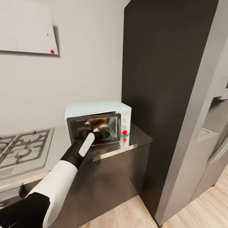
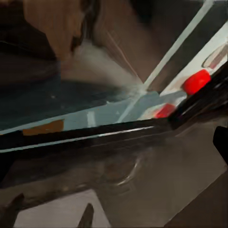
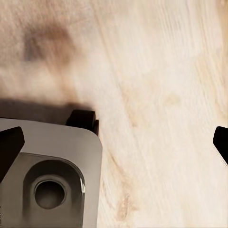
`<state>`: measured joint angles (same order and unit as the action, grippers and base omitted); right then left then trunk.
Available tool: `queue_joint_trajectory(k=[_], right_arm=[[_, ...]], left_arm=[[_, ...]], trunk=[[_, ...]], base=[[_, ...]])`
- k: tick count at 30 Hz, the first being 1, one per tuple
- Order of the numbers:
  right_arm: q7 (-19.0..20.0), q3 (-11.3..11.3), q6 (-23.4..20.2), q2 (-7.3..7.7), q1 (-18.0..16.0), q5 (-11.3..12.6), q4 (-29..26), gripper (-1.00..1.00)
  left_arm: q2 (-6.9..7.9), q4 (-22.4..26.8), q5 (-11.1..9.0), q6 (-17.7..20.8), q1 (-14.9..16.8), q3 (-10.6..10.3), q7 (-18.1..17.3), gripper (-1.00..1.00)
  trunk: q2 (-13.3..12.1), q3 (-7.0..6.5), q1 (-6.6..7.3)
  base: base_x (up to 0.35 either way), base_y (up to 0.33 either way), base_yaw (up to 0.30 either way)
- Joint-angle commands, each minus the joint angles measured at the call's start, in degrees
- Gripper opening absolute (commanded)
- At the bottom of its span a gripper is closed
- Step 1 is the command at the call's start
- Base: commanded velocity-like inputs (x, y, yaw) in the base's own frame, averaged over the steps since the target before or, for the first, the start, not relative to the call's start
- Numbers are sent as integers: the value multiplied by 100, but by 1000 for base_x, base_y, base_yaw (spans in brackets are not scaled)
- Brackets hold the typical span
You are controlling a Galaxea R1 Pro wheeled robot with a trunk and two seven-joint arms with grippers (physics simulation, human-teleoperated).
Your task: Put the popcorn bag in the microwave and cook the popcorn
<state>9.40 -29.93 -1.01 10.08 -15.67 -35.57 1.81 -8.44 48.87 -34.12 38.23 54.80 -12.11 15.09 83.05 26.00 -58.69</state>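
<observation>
The pale blue-white microwave (image 1: 95, 109) stands on the grey steel countertop (image 1: 141, 137) against a tall dark cabinet. Its dark glass door (image 1: 95, 126) is slightly ajar. A mustard-brown shape (image 1: 98, 121) shows behind the glass, which looks like the popcorn bag (image 2: 54, 28). No popcorn kernels can be made out. My left gripper (image 1: 103, 135) is held against the lower middle of the door, just left of the red knob (image 1: 124, 132). Its fingertips (image 2: 221, 142) stand wide apart, holding nothing. My right gripper (image 3: 114, 142) hangs open over the wooden floor (image 3: 156, 71).
A gas hob (image 1: 22, 148) lies on the counter left of the microwave. The tall dark cabinet (image 1: 164, 79) rises right of it, with grey appliances (image 1: 215, 136) beyond. Part of my grey base (image 3: 47, 175) shows below the right gripper.
</observation>
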Motion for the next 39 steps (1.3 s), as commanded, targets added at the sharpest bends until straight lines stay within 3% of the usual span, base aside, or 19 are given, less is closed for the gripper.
queue_joint_trajectory(k=[1,8,11,14,24,26,31,34,35,37,39], right_arm=[[14,-48,-12,3,-6,-37,7,100],[17,-40,-21,3,-7,-46,7,100],[17,-39,-28,3,-7,-46,5,100],[14,-39,-30,2,-6,-46,6,100],[17,-39,-23,2,-6,-46,6,100],[11,-35,-22,-3,-6,-52,6,100],[19,-9,-27,40,-6,-109,-15,100],[12,-7,-13,36,-7,-143,-57,100],[14,-5,-16,24,-7,-150,-66,100],[26,-5,-29,6,-9,-159,-75,100],[43,-8,-54,-2,-7,-236,-146,100]], left_arm=[[-1,8,-68,8,4,-11,54,100],[-23,71,-83,12,4,-2,178,100],[-130,158,-156,17,4,-20,917,100],[-156,171,-231,25,4,-27,1246,100],[-156,1,-269,35,4,-28,1294,100],[-156,-402,-268,35,4,-28,1294,100],[-156,-2713,-255,-107,4,-21,1232,100],[-156,-4187,-312,-901,-11,-14,888,100],[-139,-4528,-342,-1260,-42,-8,466,100],[-75,-4695,-357,-1472,-67,-5,78,100],[84,-4830,-371,-1647,-411,-3,-250,100]], trunk=[[3,6,-3],[3,6,-3],[3,6,-3],[3,6,-3],[3,6,-3],[3,6,-3],[3,6,-3],[3,6,-3],[3,6,-3],[3,6,-3],[3,6,-3]], base=[[322,0,0],[174,0,0],[-236,0,0],[-331,0,0],[-348,0,0],[-348,0,0],[-165,0,0],[-17,0,0],[-5,0,0],[-3,0,0],[-1,0,0]])
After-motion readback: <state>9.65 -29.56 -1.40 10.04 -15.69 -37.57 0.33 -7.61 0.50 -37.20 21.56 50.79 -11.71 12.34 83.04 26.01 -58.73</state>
